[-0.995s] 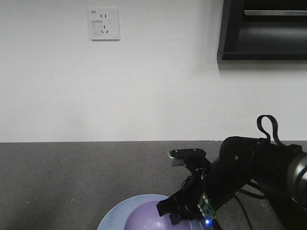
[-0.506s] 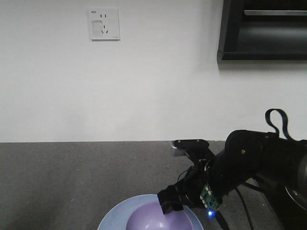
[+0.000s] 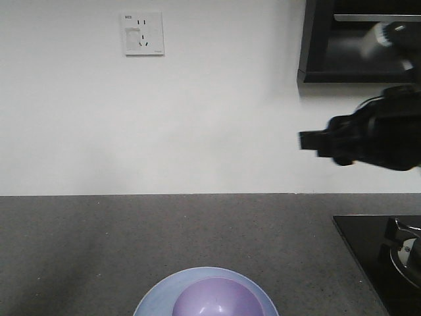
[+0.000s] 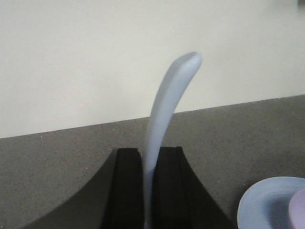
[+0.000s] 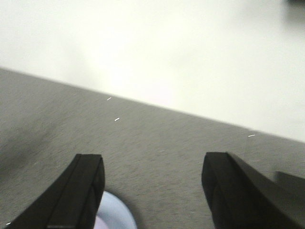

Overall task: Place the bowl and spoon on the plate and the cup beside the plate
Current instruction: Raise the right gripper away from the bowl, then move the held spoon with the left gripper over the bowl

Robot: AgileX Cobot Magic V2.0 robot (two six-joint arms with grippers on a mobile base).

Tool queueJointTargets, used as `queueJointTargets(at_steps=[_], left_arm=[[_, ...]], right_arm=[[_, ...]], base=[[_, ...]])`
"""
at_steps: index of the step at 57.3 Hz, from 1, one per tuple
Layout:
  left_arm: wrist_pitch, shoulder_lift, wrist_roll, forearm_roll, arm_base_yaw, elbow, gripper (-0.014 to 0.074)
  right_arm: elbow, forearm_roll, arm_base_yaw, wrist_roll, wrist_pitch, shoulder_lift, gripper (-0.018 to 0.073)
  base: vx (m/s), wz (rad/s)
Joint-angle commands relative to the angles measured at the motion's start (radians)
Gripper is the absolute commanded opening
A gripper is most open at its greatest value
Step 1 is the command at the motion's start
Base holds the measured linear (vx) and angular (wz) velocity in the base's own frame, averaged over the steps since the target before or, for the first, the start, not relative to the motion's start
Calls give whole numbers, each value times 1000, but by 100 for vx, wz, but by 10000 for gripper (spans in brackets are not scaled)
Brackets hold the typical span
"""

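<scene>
The smooth lavender bowl [image 3: 216, 299] sits nested on the round light-blue plate [image 3: 152, 297], so that step looks done. The left gripper [image 4: 148, 157] is clamped on the pale blue spoon [image 4: 164, 109], whose thick curved handle stands upright above the speckled grey counter [image 3: 99, 243]. The right gripper [image 5: 152, 162] hangs high, jaws wide apart and empty. Spoon and cup remain; no cup is in sight.

I count one round, plain light-blue plate [image 3: 152, 295], one small lavender-purple bowl [image 3: 217, 301], and one pale blue-white spoon [image 4: 164, 114] pinched in the left gripper [image 4: 148, 152]. There are two black grippers, counting the splayed right gripper [image 5: 152, 164], plus one white wall socket [image 3: 143, 33] and one black hob [image 3: 365, 247].
</scene>
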Motion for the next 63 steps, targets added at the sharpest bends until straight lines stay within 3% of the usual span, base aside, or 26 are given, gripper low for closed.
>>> queueJointTargets(at_steps=[1, 11, 15, 22, 30, 38, 49, 63], left_arm=[[-112, -1, -1, -12, -7, -28, -3], [-139, 22, 5, -13, -10, -28, -3], [-138, 41, 60, -15, -39, -28, -3], [-188, 95, 181, -78, -146, -28, -3], [-345, 189, 261, -186, -287, -28, -3], [-484, 316, 262, -195, -425, -54, -3], [-518, 537, 253, -195, -582, -199, -2], [-506, 745, 177, -195, -662, -266, 0]], right_arm=[[85, -17, -33, -10, -98, -114, 508], [426, -18, -38, -9, -380, -337, 508], [510, -12, -38, -5, -464, -388, 508], [583, -11, -38, -2, -501, -445, 508], [599, -10, -38, 23, -466, -458, 508], [599, -10, -38, 58, -459, -458, 508], [599, -10, -38, 70, -458, -458, 508], [599, -10, -38, 77, -456, -458, 508]], base=[[0, 0], [0, 0], [0, 0], [0, 0], [0, 0], [0, 0], [0, 0], [0, 0]])
